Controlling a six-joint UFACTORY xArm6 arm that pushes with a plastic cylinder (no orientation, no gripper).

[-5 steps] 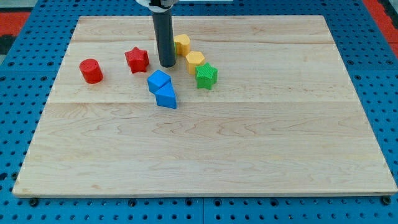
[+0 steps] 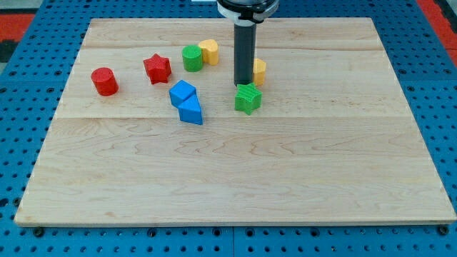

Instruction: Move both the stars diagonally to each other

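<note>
The arm carries no claw, only a dark rod that holds nothing; its tip [image 2: 244,85] rests on the wooden board [image 2: 285,178] in the upper middle of the frame, just above the green star [image 2: 248,98] and against the left side of a partly hidden yellow block [image 2: 260,71]. The red star [image 2: 157,68] sits well to the left, slightly higher. Between them lie a green cylinder [image 2: 191,58] touching another yellow block [image 2: 209,51], and two touching blue blocks [image 2: 182,92] [image 2: 191,111]. A red cylinder [image 2: 104,81] stands far left.
</note>
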